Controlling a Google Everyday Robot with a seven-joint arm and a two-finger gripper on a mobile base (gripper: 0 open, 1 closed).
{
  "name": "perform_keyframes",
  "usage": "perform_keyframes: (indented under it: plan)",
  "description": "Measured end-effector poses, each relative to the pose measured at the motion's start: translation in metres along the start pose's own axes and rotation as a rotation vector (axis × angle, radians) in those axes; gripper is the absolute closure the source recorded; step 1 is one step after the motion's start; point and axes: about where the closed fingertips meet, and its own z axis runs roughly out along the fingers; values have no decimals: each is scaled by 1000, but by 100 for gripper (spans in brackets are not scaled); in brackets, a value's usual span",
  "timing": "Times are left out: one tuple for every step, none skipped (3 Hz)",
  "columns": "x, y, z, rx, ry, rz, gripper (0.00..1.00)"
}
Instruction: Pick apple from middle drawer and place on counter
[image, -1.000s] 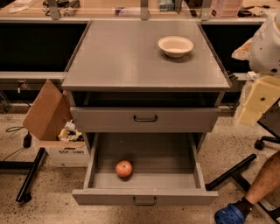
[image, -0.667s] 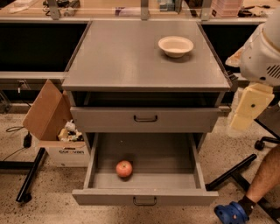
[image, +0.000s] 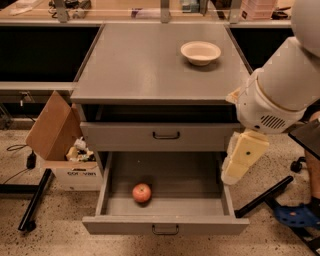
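The apple (image: 142, 193), small and red, lies on the floor of the open middle drawer (image: 165, 226), left of centre and near the front panel. The counter (image: 145, 65) is the flat grey top of the cabinet above it. My gripper (image: 236, 171) hangs cream-coloured from the large white arm (image: 280, 95) at the right. It is over the drawer's right side wall, well to the right of the apple and above it. It holds nothing that I can see.
A cream bowl (image: 200, 52) sits at the counter's back right. The top drawer (image: 165, 135) is slightly out. An open cardboard box (image: 52, 131) and a white box (image: 75, 174) stand on the floor to the left. A black chair base (image: 292, 215) is at the right.
The arm has swung left and down. The gripper has moved from beside the cabinet's right edge to the open drawer's right wall. The apple has not moved.
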Motion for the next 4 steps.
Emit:
perform_keyframes:
  plan:
    - [0,0,0,0,0,0,0]
    - [33,-19,72,-6,-9,-12,0]
    - [76,-43,171,-33,-47,-84,0]
    - [91,-78,258,6,-97,-166,0]
